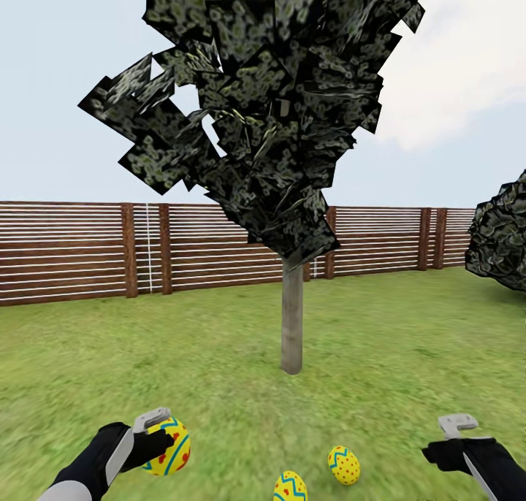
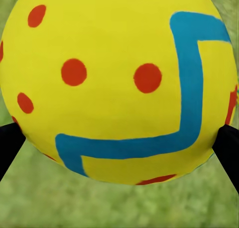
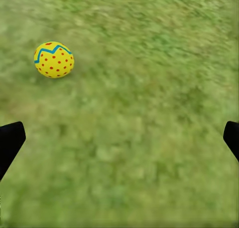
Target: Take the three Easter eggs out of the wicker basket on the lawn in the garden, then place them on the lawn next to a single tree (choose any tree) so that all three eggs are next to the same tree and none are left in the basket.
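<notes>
Yellow Easter egg with red dots and a blue zigzag band (image 1: pixel 169 446) sitting pinched in the left gripper (image 1: pixel 150 437), over the mottled green grass lawn (image 1: pixel 183 355). Two more yellow dotted eggs lying on the grass close by, one (image 1: pixel 343 464) near the right gripper (image 1: pixel 454 431), the other (image 1: pixel 290 486) at the head view's bottom edge. Right gripper hanging spread wide, holding nothing. Grey-brown trunked tree with dark blocky leaves (image 1: pixel 292 311) standing just beyond the eggs, brown slatted wooden fence (image 1: pixel 66 253) behind.

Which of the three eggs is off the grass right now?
The egg in the left gripper, clamped between its fingertips. The other two eggs lie on the lawn before the tree.
</notes>
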### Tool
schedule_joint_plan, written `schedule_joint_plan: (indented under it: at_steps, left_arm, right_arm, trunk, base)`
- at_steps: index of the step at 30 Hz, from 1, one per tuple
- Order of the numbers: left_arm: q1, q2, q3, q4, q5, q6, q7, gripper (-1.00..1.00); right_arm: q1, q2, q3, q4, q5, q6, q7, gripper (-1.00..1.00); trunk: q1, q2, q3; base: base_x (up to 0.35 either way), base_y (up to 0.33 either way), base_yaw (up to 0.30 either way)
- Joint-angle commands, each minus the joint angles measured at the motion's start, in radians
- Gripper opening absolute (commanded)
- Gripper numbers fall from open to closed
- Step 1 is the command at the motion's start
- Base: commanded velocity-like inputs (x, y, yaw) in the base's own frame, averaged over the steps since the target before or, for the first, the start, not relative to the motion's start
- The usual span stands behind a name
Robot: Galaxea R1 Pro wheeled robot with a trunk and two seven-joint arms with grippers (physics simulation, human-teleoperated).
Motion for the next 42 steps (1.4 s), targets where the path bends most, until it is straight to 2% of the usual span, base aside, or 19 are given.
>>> schedule_joint_plan:
  at_steps: [1,15,42]
  left_arm:
    - [0.000,-0.001,0.005,-0.001,0.002,0.006,-0.003,-1.00]
    - [0.000,-0.001,0.005,-0.001,0.003,0.006,-0.003,-1.00]
    - [0.000,-0.012,0.005,0.035,0.002,0.008,-0.001,-1.00]
  right_arm:
    - [0.000,0.000,-0.006,0.000,0.009,0.005,0.008,1.00]
    - [0.000,0.004,-0.005,0.005,0.010,0.036,0.005,1.00]
    - [0.000,0.004,-0.006,-0.003,0.010,0.036,0.005,1.00]
  trunk:
    - [0.000,-0.001,-0.001]
    - [0.000,-0.001,-0.001]
    - [0.103,-0.190,-0.086]
  base:
    - [0.000,0.000,-0.003]
    - [0.000,0.000,0.000]
    - [0.000,0.000,0.000]
